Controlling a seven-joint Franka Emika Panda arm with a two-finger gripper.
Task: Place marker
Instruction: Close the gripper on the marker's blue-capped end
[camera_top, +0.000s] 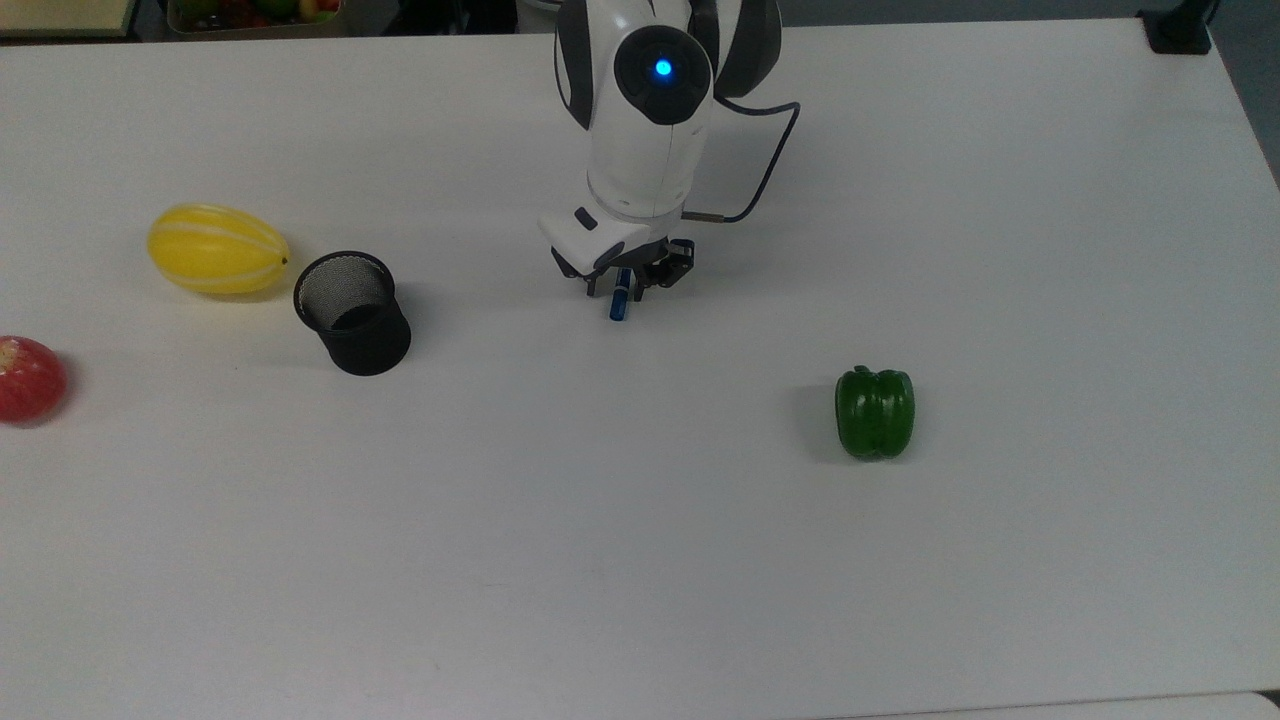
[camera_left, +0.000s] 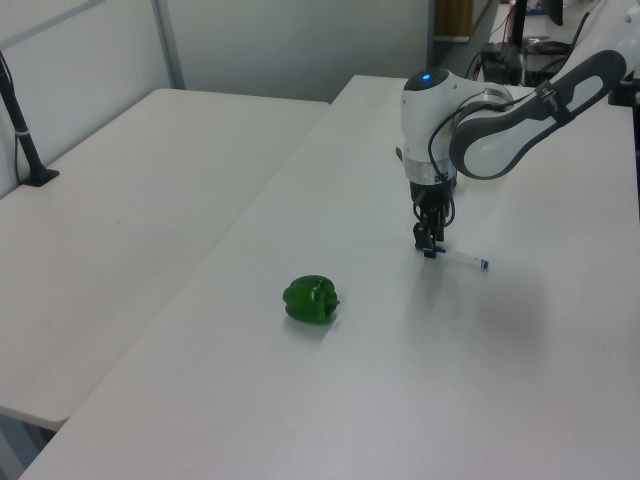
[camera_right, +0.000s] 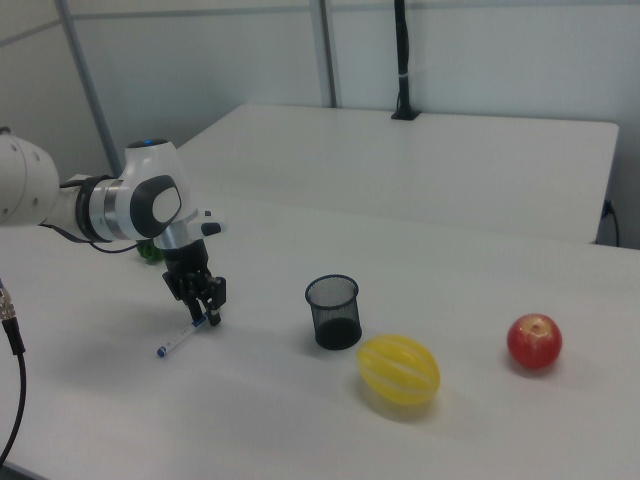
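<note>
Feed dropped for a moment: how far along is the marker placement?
Approach looks done: the pincer sits low over one end of the slim white-barrelled marker with blue ends. In hand is the grasp; the marker lies flat on the white table, not yet lifted. Left: lifting and carrying it, probably to the black mesh cup standing toward the top view's left.

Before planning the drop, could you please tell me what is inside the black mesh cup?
The black mesh cup looks empty in the top view: dark mesh and its bottom show. Its near wall hides part of the floor.
</note>
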